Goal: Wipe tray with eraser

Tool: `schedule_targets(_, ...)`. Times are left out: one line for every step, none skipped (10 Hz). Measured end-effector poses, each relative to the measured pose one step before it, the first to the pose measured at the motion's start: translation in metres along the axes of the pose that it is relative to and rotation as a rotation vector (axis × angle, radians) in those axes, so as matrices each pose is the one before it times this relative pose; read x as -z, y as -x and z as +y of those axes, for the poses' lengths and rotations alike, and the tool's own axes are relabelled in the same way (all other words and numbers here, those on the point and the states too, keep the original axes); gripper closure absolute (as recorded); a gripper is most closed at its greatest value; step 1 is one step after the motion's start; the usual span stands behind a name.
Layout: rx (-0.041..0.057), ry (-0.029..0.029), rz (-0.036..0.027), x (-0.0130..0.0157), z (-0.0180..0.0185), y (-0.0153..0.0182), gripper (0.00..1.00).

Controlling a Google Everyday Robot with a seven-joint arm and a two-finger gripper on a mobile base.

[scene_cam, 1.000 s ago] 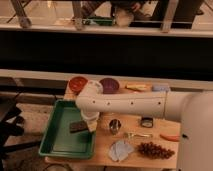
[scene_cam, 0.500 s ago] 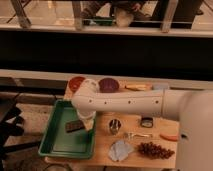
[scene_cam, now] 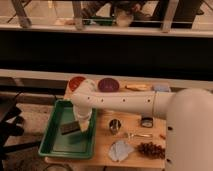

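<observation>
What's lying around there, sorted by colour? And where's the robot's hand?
Green: 1, tray
Dark: 2, eraser, small square box
Red or purple: 3, red bowl, purple bowl, grapes
Metal: 2, cup, utensil
Total: 8 listed, with more in view
End effector: shut on the eraser, above the tray's floor.

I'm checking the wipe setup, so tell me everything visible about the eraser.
The eraser is a small, flat, dark brown-black bar, matte and block-like. It is held by the gripper above the green tray's floor and slightly skewed to the rim. The gripper is at the eraser's right end, jaws shut on it; the arm hides the contact itself. Nothing else appears to touch it.
</observation>
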Motion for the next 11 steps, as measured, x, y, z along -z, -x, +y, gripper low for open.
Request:
schedule_targets(-0.00477,0.01119,-0.01715,-0.01089,0.00192,-0.00905,0.98)
schedule_targets(-0.00882,0.00696,-0.01255,-0.00884,0.00171,-0.01108,0.98)
schedule_targets(-0.00860,-0.00013,-0.00364,-0.00298,0.00074,-0.00768,0.98)
schedule_targets(-0.00551,-0.00263,-0.00201,-0.00140,-0.00016,-0.00439,0.98)
schedule_targets(0.00038,-0.00657,0.00554,-0.00207,-0.00161,-0.00565,0.98)
schedule_targets(0.00319,-0.01378,0.00775,0.00161,-0.00381,-0.00553,0.98)
schedule_targets(0.01162,-0.01559,0.00149,0.00203,-0.00566,-0.00242,0.98)
schedule_targets(0.01041,-0.01707,-0.00108,0.00330,-0.00786,-0.00129,0.98)
schedule_targets(0.01742,-0.02239,-0.00850,0.00290,-0.01185,0.00288,0.98)
schedule_targets(0.00994,-0.01539,-0.01096,-0.00013,-0.00796,0.00113,0.98)
schedule_targets(0.00464,-0.01721,-0.01149,0.00050,-0.00799,-0.00082,0.98)
